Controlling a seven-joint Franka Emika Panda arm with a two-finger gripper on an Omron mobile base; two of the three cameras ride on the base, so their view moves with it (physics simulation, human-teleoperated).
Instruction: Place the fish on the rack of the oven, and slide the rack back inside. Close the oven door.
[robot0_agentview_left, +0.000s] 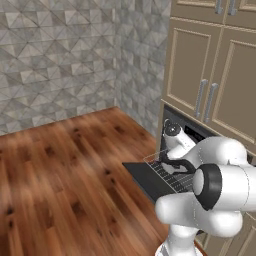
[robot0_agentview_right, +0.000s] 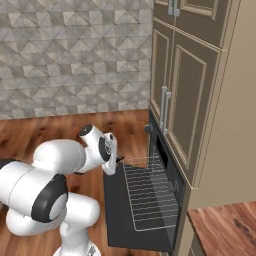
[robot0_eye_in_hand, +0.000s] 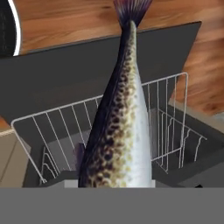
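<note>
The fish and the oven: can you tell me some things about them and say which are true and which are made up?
1. The oven door is shut. False: it lies open, folded down flat.
2. The rack is pulled out over the door. True.
3. The fish already lies flat on the rack. False: in the hand view it hangs above it, in front of the hand camera.
4. The fish is spotted dark on one side and silvery on the other. True.
5. The floor is grey tile. False: it is brown wood.
</note>
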